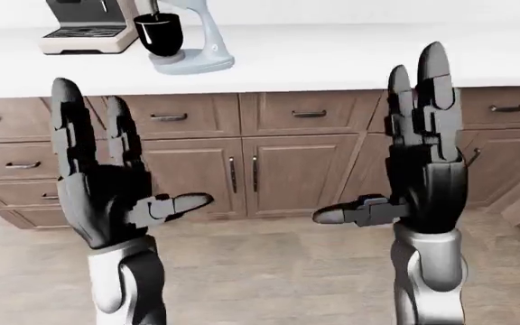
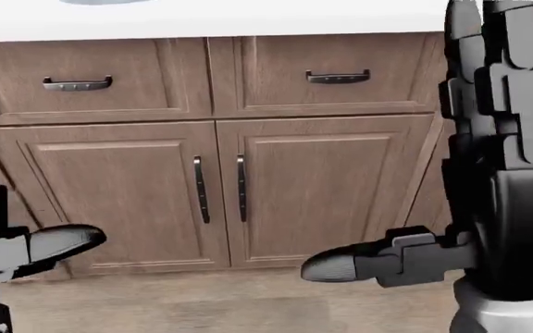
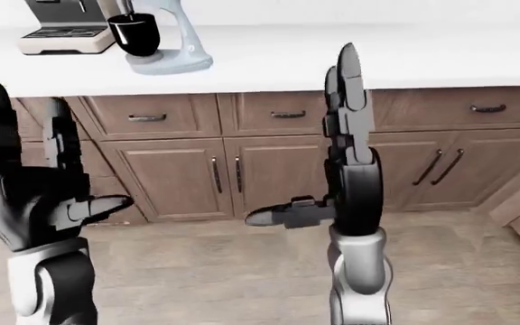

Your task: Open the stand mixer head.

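Note:
A pale blue stand mixer (image 1: 201,40) with a black bowl (image 1: 159,32) stands on the white counter (image 1: 350,57) at the top left of the left-eye view; its head is cut off by the top edge. It also shows in the right-eye view (image 3: 174,40). My left hand (image 1: 138,159) is open, fingers upright, thumb pointing right, low at the left. My right hand (image 1: 382,142) is open, fingers upright, thumb pointing left, at the right. Both hands are well below and short of the mixer, holding nothing.
A beige and black coffee machine (image 1: 84,27) stands left of the mixer. Brown wooden cabinets with drawers (image 1: 310,112) and doors (image 1: 287,172) run under the counter. Wood floor (image 1: 269,271) lies below.

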You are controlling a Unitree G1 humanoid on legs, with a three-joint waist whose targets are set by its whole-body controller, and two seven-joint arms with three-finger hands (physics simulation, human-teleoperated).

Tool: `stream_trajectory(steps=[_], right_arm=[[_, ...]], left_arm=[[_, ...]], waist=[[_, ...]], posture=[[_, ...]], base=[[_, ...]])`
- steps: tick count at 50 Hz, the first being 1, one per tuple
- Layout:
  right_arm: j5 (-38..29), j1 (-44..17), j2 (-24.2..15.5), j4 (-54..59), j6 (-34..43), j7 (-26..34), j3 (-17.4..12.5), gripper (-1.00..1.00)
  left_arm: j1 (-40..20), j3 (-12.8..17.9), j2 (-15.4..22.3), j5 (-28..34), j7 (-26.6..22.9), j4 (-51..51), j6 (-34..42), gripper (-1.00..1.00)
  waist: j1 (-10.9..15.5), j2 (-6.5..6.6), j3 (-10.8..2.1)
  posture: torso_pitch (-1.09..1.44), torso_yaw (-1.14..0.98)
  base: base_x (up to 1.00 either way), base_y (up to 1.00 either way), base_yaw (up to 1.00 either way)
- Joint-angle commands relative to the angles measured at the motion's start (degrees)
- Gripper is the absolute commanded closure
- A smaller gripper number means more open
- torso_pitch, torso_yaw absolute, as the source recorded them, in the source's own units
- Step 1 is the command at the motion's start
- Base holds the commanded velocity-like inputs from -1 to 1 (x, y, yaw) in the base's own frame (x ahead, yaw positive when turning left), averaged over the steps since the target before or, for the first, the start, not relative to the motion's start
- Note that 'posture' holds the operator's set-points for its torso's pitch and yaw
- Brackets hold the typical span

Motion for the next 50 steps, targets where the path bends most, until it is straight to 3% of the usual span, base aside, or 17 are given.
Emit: stream_trajectory(steps=[1, 7, 17, 19, 21, 26, 27, 29, 31, 32, 36, 39, 40, 42, 46, 49, 50], right_arm=[[1.9, -4.2, -0.3, -6.4, 8.4, -0.5, -0.5, -1.00], [4.4, -15.6, -2.4, -18.5, 25.3, -2.9, -1.3, -1.00], [3.7, -17.3, -3.9, -20.6, 27.8, -3.3, -1.1, -1.00], [3.4, -17.0, -3.8, -20.4, 27.8, -3.0, -1.1, -1.00], [3.8, -17.1, -3.6, -20.5, 28.0, -3.0, -1.4, -1.00], [4.0, -16.7, -3.9, -20.4, 28.0, -2.7, -0.9, -1.00], [3.9, -16.7, -3.5, -20.3, 28.0, -3.0, -1.0, -1.00], [4.1, -16.8, -3.5, -20.1, 28.0, -3.1, -1.4, -1.00], [3.8, -16.6, -3.6, -19.8, 28.1, -3.1, -1.5, -1.00], [3.5, -16.3, -3.8, -19.8, 27.8, -2.7, -1.1, -1.00], [3.8, -16.6, -3.1, -19.9, 27.5, -3.0, -1.3, -1.00], [3.2, -16.2, -3.5, -20.1, 27.8, -2.6, -0.8, -1.00], [3.3, -16.1, -3.4, -20.0, 27.7, -2.5, -0.8, -1.00], [3.8, -16.3, -3.1, -20.2, 27.7, -2.6, -1.0, -1.00], [2.8, -15.8, -3.2, -20.3, 27.9, -2.1, -0.5, -1.00], [3.2, -15.8, -2.8, -20.1, 27.5, -2.0, -0.6, -1.00], [3.1, -15.8, -2.8, -20.1, 27.5, -2.0, -0.5, -1.00]], left_arm=[[-4.1, 2.1, 1.5, -4.9, 5.9, -5.5, 6.4, -1.00], [-12.6, 5.4, 6.2, -10.7, 14.7, -14.8, 15.6, -1.00], [-11.8, 5.7, 7.2, -12.0, 14.6, -14.2, 14.9, -1.00], [-11.8, 5.7, 7.1, -11.9, 14.5, -14.1, 14.8, -1.00], [-11.6, 5.7, 7.0, -11.7, 14.4, -14.1, 14.7, -1.00], [-11.2, 5.5, 6.8, -11.6, 14.0, -13.8, 14.4, -1.00], [-11.3, 5.5, 6.8, -11.6, 14.1, -13.9, 14.6, -1.00], [-11.5, 5.4, 6.7, -11.6, 14.1, -13.9, 14.6, -1.00], [-11.4, 5.3, 6.6, -11.5, 14.0, -13.9, 14.6, -1.00], [-11.4, 5.4, 6.7, -11.5, 14.0, -13.9, 14.6, -1.00], [-11.2, 5.2, 6.6, -11.4, 13.7, -13.9, 14.6, -1.00], [-11.1, 5.4, 6.6, -11.7, 13.7, -14.3, 14.8, -1.00], [-11.1, 5.4, 6.6, -11.7, 13.8, -14.2, 14.7, -1.00], [-11.0, 5.5, 6.6, -11.9, 13.7, -14.3, 14.7, -1.00], [-10.9, 5.6, 6.7, -12.1, 13.6, -14.4, 14.7, -1.00], [-10.6, 5.4, 6.5, -11.8, 13.4, -14.2, 14.5, -1.00], [-10.7, 5.5, 6.6, -12.0, 13.4, -14.0, 14.5, -1.00]], waist=[[0.0, 0.03, -0.92], [-0.1, 0.27, 0.18], [-0.1, 1.06, 0.86], [0.0, -2.36, 2.34], [-0.3, -3.34, 1.82], [-1.0, 5.62, 2.54], [-0.4, 0.66, 3.76], [-0.5, 0.72, 4.57], [-0.2, 3.53, 1.79], [-1.1, 4.72, 2.33], [-0.2, -2.32, 3.79], [0.3, -1.74, 1.80], [0.2, -4.82, 2.52], [0.6, -4.92, 2.82], [0.2, -0.37, 1.89], [0.5, -3.88, 2.05], [0.1, -1.25, 1.60]], posture=[[0.00, 0.00], [0.00, 0.00], [0.00, 0.00], [0.00, 0.00], [0.00, 0.00], [0.00, 0.00], [0.00, 0.00], [0.00, 0.00], [0.00, 0.00], [0.00, 0.00], [0.00, 0.00], [0.00, 0.00], [0.00, 0.00], [0.00, 0.00], [0.00, 0.00], [0.00, 0.00], [0.00, 0.00]], base=[[0.00, 0.00, 0.00], [0.00, 0.00, 0.00], [0.00, 0.04, 0.00], [0.00, 1.00, 0.00], [0.00, 0.62, 0.00], [0.00, 0.29, 0.00], [0.00, 1.00, 0.00], [0.00, 0.49, 0.00], [0.00, 0.08, 0.00], [0.00, 1.00, 0.00], [0.00, 0.62, 0.00], [0.00, 0.33, 0.00], [0.00, 1.00, 0.00], [0.00, 0.32, 0.00], [0.00, 0.25, 0.00], [0.00, 0.72, 0.00], [0.00, 0.00, 0.00]])
